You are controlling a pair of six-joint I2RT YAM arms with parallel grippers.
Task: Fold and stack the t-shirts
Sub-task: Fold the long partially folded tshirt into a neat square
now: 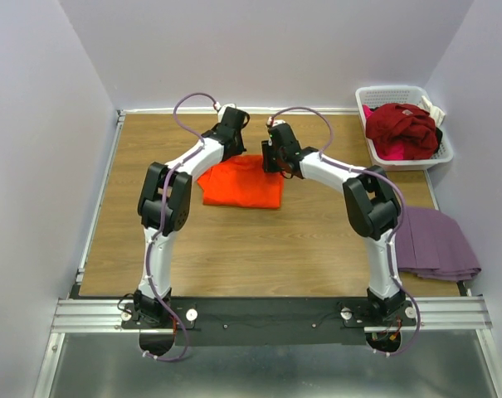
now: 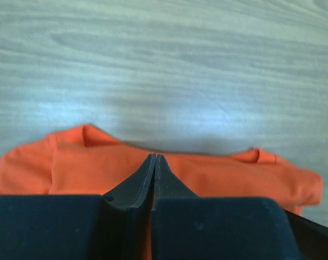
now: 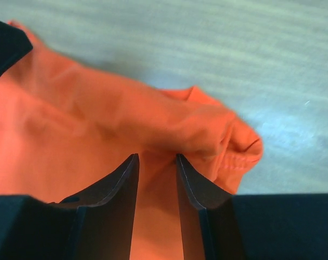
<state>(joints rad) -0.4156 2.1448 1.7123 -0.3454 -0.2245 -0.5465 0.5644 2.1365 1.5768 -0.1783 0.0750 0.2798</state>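
A bright orange t-shirt [image 1: 242, 184] lies folded in a rough rectangle at the middle of the wooden table. My left gripper [image 1: 235, 149] is at the middle of its far edge. In the left wrist view its jaws [image 2: 154, 158] are pressed together over the orange fabric [image 2: 218, 176], with a sliver of orange between them. My right gripper [image 1: 274, 162] is at the shirt's far right corner. In the right wrist view it [image 3: 155, 157] is open, fingers down on the shirt [image 3: 88, 130], just short of a raised fold and a hemmed sleeve end [image 3: 240, 149].
A white slatted basket [image 1: 437, 153] at the far right corner holds a dark red shirt [image 1: 400, 124] over a pink one. A folded mauve-purple shirt [image 1: 437, 240] lies at the table's right edge. Grey walls close in the table's far side and both flanks.
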